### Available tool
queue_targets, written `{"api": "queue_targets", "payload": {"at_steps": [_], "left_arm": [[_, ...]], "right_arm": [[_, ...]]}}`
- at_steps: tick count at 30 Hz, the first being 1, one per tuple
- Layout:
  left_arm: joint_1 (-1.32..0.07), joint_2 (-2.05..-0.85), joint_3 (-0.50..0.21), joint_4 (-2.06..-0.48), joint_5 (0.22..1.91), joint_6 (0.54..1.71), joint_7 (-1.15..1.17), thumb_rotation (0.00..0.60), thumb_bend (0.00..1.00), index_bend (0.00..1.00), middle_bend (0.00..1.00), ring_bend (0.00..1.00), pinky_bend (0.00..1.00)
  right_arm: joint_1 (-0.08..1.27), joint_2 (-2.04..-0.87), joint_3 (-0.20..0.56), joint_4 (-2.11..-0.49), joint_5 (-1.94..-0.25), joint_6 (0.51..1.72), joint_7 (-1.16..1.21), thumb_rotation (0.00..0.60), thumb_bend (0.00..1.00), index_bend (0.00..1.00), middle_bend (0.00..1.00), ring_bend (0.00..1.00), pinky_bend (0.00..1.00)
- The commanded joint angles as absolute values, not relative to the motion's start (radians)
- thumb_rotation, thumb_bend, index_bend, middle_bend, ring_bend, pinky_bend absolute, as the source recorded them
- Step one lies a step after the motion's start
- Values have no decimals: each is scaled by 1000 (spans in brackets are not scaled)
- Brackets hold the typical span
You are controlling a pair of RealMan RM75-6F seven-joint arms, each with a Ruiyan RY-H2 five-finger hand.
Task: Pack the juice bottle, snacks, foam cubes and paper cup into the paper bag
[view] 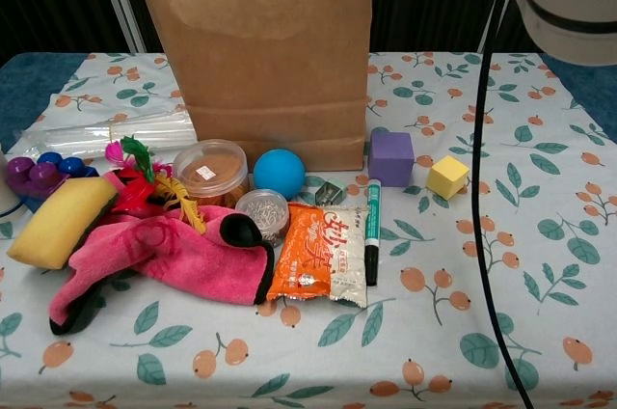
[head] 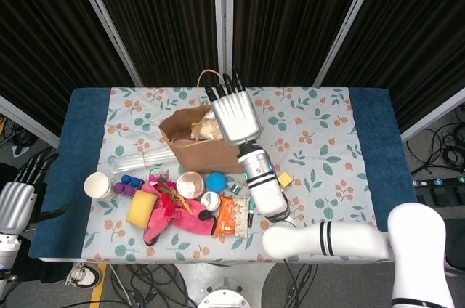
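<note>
Head view: right hand (head: 234, 115) sits over the open top of the paper bag (head: 190, 150), back of hand to the camera, fingers pointing away from the robot; a pale snack pack (head: 206, 128) lies in the bag mouth right at the hand's left edge, can't tell whether the fingers hold it or are off it. Left hand (head: 17, 200) hangs off the table's left side, nothing in it, fingers straight and apart. Paper cup (head: 97, 185) stands upright near the left edge of the table, well apart from the bag. Orange snack packet (view: 316, 254) lies flat in front of the bag, a green marker (view: 372, 230) just beside it on the right. Purple foam cube (view: 390, 157) and yellow foam cube (view: 447, 177) sit on the cloth right of the bag, near each other but not touching. Blue ball (view: 279, 174) and a round tub (view: 211, 170) sit against the bag's front, yellow sponge (view: 60, 220) and pink cloth (view: 164, 257) lie left of the packet. Juice bottle: can't pick it out in either view
</note>
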State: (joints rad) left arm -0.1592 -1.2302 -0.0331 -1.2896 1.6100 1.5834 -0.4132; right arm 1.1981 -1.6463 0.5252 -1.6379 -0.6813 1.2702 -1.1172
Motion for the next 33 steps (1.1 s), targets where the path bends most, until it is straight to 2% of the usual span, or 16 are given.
{"api": "queue_targets", "payload": {"at_steps": [1,9,15,19,23,27,33], "left_arm": [[-158,-1229,-33,-1290,1609,1584,-415,600,89,134,100,62,156],[-159,-1229,-33,-1295,1613,1585,-412,600,89,135,100,62,156],[-160,-1226,-32,-1301,1616,1585,-409,600,90,134,101,62,156],[-162,-1227,-33,-1304,1617,1584,-406,600,90,134,100,63,157],[-168,-1228,-37,-1310,1618,1582,-400,600,89,134,100,62,156],[-171,-1228,-34,-1312,1621,1576,-395,600,90,134,101,63,156],[-172,-1225,-28,-1320,1631,1577,-387,600,89,134,101,63,156]], "right_arm": [[1205,-1635,517,-1643,-688,1268,-1104,600,0,63,203,31,0],[1201,-1604,505,-1689,-720,1310,-1066,600,0,60,205,34,0],[1122,-1499,481,-1867,-823,1397,-1012,600,0,74,230,47,0],[1007,-1385,405,-2048,-887,1464,-986,600,0,143,295,107,20],[854,-1273,266,-2198,-877,1495,-927,600,0,210,346,160,86],[737,-1244,153,-2177,-915,1487,-787,600,0,214,347,161,89],[648,-1345,114,-1950,-908,1404,-532,600,0,218,322,142,30]]}}
